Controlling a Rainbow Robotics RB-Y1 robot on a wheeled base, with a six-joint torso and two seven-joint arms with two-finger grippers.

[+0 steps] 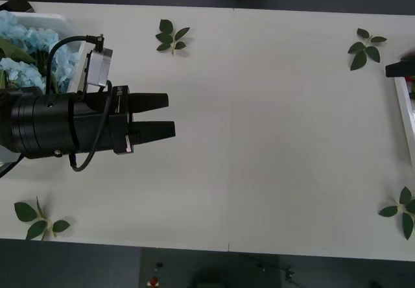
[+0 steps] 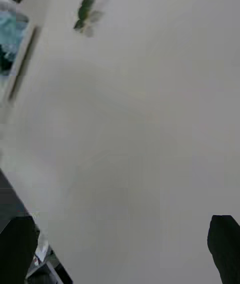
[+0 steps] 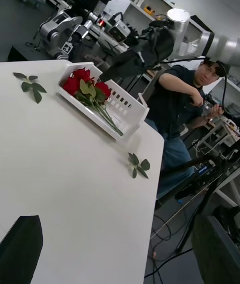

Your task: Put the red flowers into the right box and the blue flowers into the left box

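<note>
The red flowers (image 3: pixel 82 83) lie bunched in the right box (image 3: pixel 127 111), blooms at one end and stems running toward the other; the front view has that box's rim (image 1: pixel 404 109) at the right edge. The blue flowers (image 1: pixel 23 51) fill the left box (image 1: pixel 65 19) at the table's far left corner, and the right wrist view has them (image 2: pixel 7 33) beside that box's rim (image 2: pixel 22 63). My left gripper (image 1: pixel 170 114) hovers open and empty over bare table right of the left box. My right gripper (image 1: pixel 398 69) is open and empty by the right box.
Green leaf sprigs lie on the white table: one at the back left of centre (image 1: pixel 172 36), one at the back right (image 1: pixel 365 47), one at the front left (image 1: pixel 40 216), one at the front right (image 1: pixel 402 210). The wide middle of the table is bare.
</note>
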